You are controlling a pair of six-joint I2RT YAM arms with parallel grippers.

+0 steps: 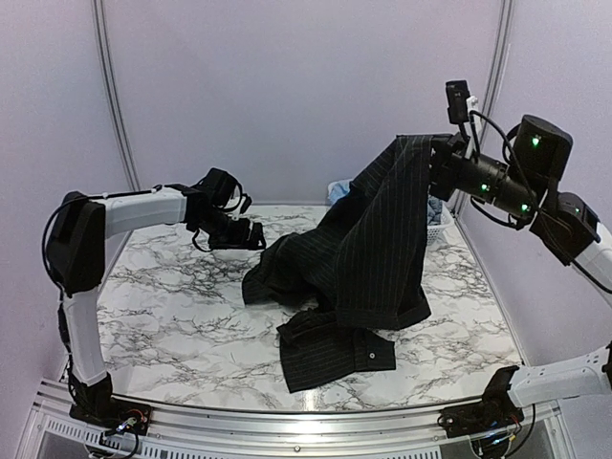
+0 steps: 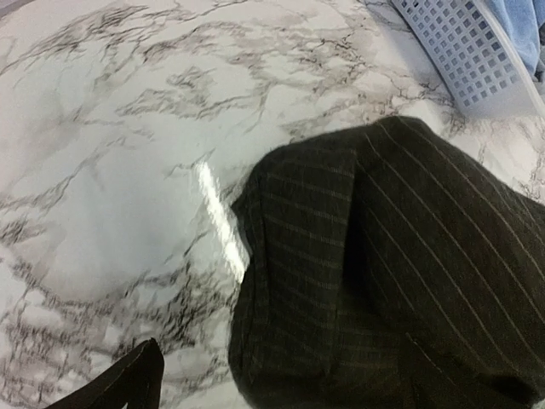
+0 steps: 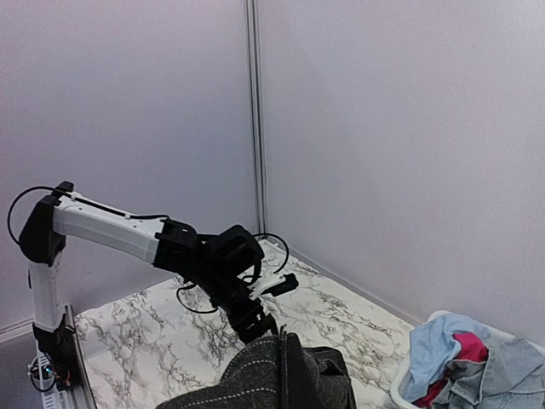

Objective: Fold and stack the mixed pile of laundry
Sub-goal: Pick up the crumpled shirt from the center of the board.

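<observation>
White tubular links join black joint housings on the left arm (image 1: 134, 208) and right arm (image 1: 559, 381). Black cables (image 1: 196, 239) loop near the black left gripper (image 1: 251, 235); green lights (image 1: 531, 142) dot the right arm's joints.

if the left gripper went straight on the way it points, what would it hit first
Probably the bunched edge of the black pinstriped shirt; the open left gripper tilts down, so it might touch the marble table just before it.
</observation>
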